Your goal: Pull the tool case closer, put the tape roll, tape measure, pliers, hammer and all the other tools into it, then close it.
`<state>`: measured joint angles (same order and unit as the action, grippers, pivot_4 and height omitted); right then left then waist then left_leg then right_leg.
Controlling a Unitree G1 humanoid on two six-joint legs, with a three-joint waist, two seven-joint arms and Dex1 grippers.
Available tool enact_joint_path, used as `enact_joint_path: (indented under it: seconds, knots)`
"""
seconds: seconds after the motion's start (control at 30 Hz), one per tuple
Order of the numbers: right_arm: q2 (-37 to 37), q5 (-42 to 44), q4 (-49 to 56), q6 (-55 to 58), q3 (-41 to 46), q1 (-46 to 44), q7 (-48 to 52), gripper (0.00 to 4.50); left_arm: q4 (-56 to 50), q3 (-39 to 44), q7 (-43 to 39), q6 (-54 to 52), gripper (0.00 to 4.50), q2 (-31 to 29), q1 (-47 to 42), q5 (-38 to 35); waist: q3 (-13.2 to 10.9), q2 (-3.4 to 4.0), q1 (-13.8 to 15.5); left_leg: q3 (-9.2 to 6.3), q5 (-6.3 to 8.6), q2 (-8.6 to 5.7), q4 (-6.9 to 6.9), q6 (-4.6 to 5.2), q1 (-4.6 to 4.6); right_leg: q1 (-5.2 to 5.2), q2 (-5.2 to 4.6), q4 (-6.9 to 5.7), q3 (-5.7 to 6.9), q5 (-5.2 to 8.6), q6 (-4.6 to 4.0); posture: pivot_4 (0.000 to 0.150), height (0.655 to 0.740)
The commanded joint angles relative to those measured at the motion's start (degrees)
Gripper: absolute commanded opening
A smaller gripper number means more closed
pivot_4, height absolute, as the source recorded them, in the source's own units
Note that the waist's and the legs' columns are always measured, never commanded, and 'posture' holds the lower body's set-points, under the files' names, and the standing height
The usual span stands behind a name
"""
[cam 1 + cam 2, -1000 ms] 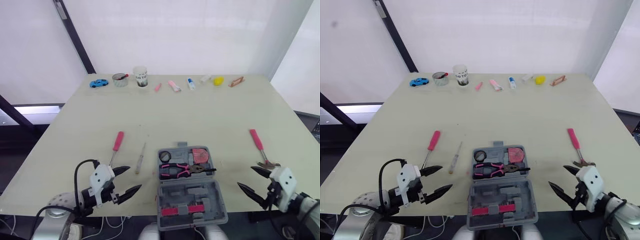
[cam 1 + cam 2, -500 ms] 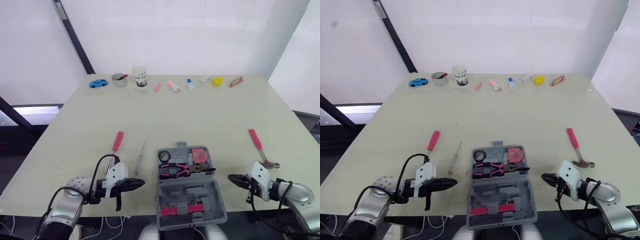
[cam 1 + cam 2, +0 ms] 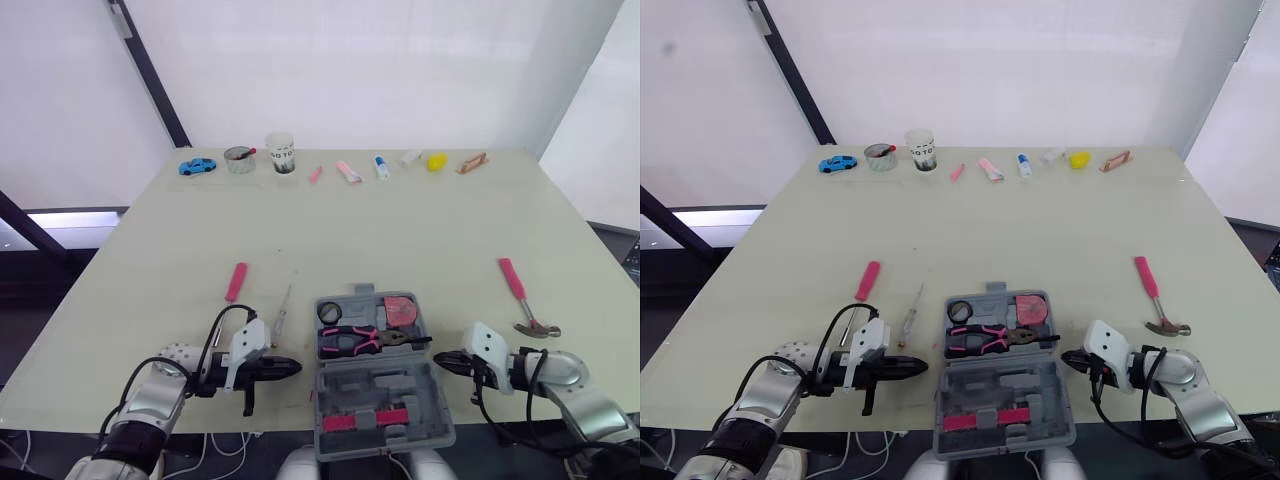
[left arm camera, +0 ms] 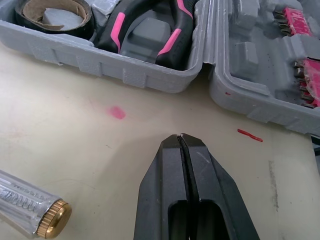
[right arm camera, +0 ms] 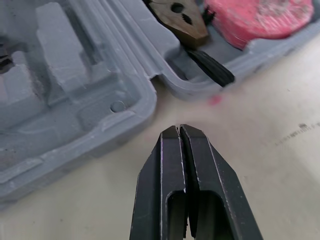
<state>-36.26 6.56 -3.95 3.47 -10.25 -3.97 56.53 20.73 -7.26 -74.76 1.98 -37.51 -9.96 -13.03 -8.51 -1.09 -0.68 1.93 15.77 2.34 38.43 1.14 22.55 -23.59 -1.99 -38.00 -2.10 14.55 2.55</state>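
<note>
The grey tool case [image 3: 384, 395] lies open at the table's near edge. Its far half holds a black tape roll [image 3: 330, 312], a pink tape measure [image 3: 401, 308] and pink-handled pliers [image 3: 365, 340]. My left gripper [image 3: 293, 367] is shut and empty, its tip just off the case's left wall [image 4: 150, 75]. On the other side my right gripper [image 3: 440, 360], also shut and empty, points at the case's right wall [image 5: 125, 115]. A pink-handled hammer [image 3: 520, 295] lies to the right. A pink screwdriver [image 3: 236, 282] and a clear-handled screwdriver [image 3: 281, 315] lie to the left.
Along the table's far edge stand a blue toy car [image 3: 198, 166], a tin [image 3: 240, 159], a white cup [image 3: 281, 153] and several small items, among them a yellow one [image 3: 436, 161]. The case's near half reaches the table's front edge.
Both grippers have gone from open to shut. Each arm has moved inward along the table to the case's side.
</note>
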Motion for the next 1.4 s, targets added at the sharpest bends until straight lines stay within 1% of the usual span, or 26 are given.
enact_joint_path:
  seconds: [0.03,0.37,0.6,0.93,1.03,1.4]
  knots:
    - [0.1,0.2,-0.1,-1.1,0.6,-1.2,0.2,0.05,-0.1,-0.2,-0.7,-0.2,0.0,-0.3,0.6,0.3,0.0,0.0,0.0,0.0,0.0,0.0,0.01,0.0,0.0,0.0,0.0,0.0,0.0,0.0,0.0,0.15,0.74]
    - [0.8,-0.3,-0.9,-1.3,0.4,-2.5,0.4,0.05,-0.3,-2.1,-0.4,-2.8,0.0,0.7,0.8,1.4,0.0,0.04,0.1,0.02,0.0,0.0,0.03,0.0,-0.01,0.02,-0.01,-0.01,-0.02,-0.01,0.0,0.15,0.74]
    - [0.8,-0.2,0.2,-1.0,0.3,-1.8,0.4,0.05,0.8,-3.7,0.0,-2.9,0.0,2.6,-0.5,2.8,0.1,0.13,0.3,0.02,0.0,-0.01,0.06,0.0,-0.03,0.06,-0.01,-0.02,-0.02,-0.02,0.02,0.15,0.74]
    - [1.1,-0.3,1.0,-0.8,-0.1,-1.5,0.2,0.05,3.2,-5.5,-1.6,-2.4,0.0,3.8,-2.7,4.2,0.1,0.17,0.4,0.02,0.0,-0.04,0.15,0.0,-0.04,0.11,-0.01,-0.02,-0.03,-0.05,0.08,0.15,0.74]
    - [1.3,-0.5,0.9,-0.8,-0.2,-1.7,0.1,0.05,3.2,-6.0,-2.5,-2.8,0.0,4.1,-3.0,4.4,0.1,0.17,0.4,0.01,0.0,-0.04,0.17,0.0,-0.04,0.12,-0.01,-0.02,-0.04,-0.06,0.09,0.15,0.74]
    - [1.9,-0.6,1.4,-0.6,-0.4,-1.7,0.2,0.05,2.0,-7.0,-1.5,-4.9,0.0,6.4,-4.6,4.8,0.1,0.2,0.5,0.01,0.0,-0.06,0.2,0.0,-0.04,0.14,-0.01,-0.02,-0.07,-0.08,0.12,0.15,0.74]
